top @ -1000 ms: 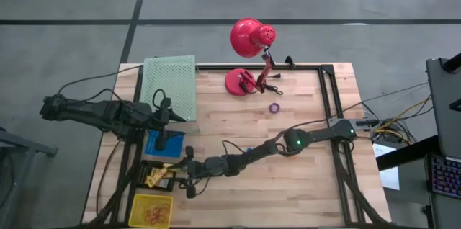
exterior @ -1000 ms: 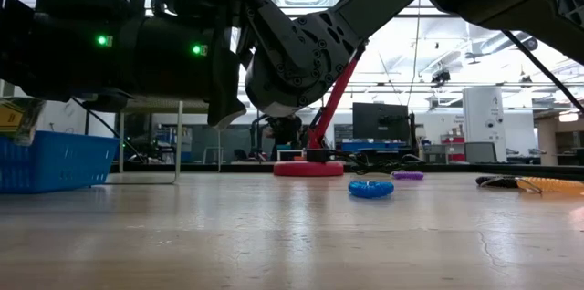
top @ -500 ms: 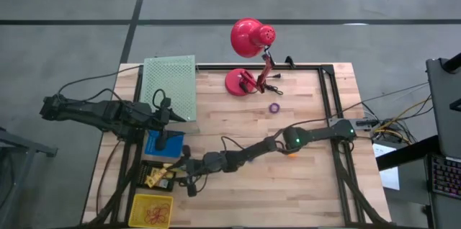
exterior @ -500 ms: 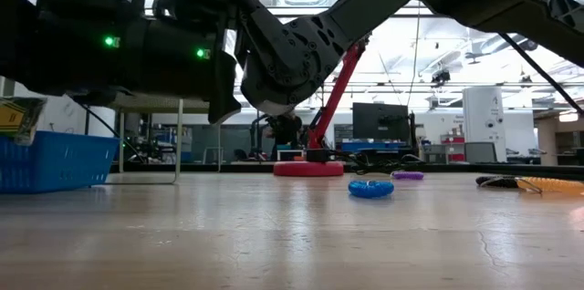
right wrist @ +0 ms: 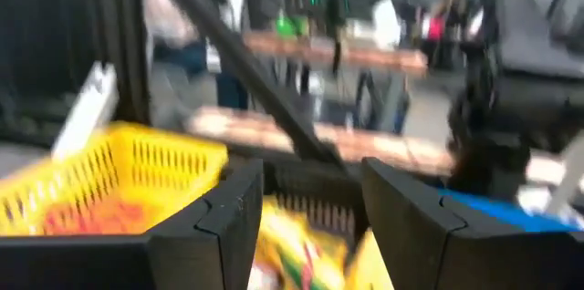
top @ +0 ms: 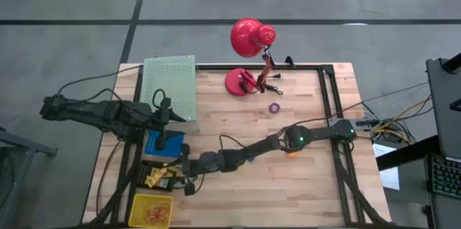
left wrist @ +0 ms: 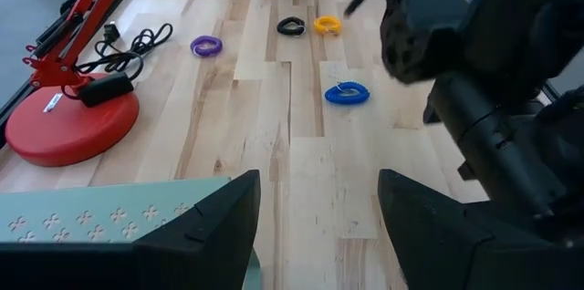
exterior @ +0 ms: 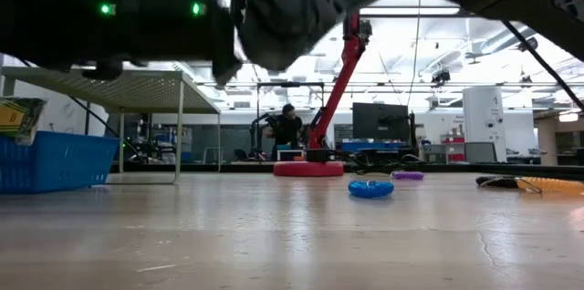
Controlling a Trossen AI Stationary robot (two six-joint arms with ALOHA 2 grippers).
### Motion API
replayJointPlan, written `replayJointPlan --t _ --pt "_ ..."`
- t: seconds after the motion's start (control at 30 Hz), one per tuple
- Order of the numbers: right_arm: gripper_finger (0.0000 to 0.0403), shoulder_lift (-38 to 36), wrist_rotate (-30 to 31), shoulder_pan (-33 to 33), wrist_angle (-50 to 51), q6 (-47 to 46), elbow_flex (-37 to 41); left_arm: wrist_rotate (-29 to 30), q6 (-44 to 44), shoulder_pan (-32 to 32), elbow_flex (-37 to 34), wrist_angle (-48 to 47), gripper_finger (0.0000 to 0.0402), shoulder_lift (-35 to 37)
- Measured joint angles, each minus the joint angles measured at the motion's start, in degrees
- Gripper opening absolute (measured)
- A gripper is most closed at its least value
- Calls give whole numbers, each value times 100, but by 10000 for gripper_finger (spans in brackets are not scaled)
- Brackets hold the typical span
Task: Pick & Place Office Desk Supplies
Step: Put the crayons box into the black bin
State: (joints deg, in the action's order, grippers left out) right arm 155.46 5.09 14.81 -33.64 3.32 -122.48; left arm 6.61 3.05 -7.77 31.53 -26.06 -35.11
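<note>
Now the right gripper, jaws open, hangs over the black tray, yellow pieces just below; left gripper open.

red desk lamp at far edge | green perforated shelf far-left | wooden table

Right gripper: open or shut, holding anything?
Open and empty. In its wrist view the right gripper shows a clear gap between its fingers, with the black tray and its yellow items beyond.
</note>
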Motion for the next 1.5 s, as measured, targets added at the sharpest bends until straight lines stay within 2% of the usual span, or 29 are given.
replayJointPlan --t 0.1,0.2,0.3,0.53,0.8,0.97,1.2,1.37,1.5 --pt "180 -263 121 17 1097 -43 4 0 0 -2 0 0 230 0" --pt "180 -453 128 40 1611 -247 23 0 0 -1 0 -4 230 0" --pt "180 -561 352 85 1610 -169 57 0 0 0 0 -10 230 2" --pt "180 -678 1389 304 1636 141 254 0 0 -1 0 -57 230 2" --pt "180 -1238 1715 397 1511 -274 1180 0 0 -2 0 -80 230 0" --pt "180 -1767 1722 408 741 -720 2330 0 0 -1 0 -95 230 2" --pt "180 -1930 1225 481 -1747 -747 3871 0 0 0 2 -98 230 2" --pt "183 -1886 1097 463 -2063 -948 4121 0 0 -1 0 -100 230 2" --pt "207 -1886 1111 459 -2036 -1182 4058 0 0 0 0 -101 230 2"
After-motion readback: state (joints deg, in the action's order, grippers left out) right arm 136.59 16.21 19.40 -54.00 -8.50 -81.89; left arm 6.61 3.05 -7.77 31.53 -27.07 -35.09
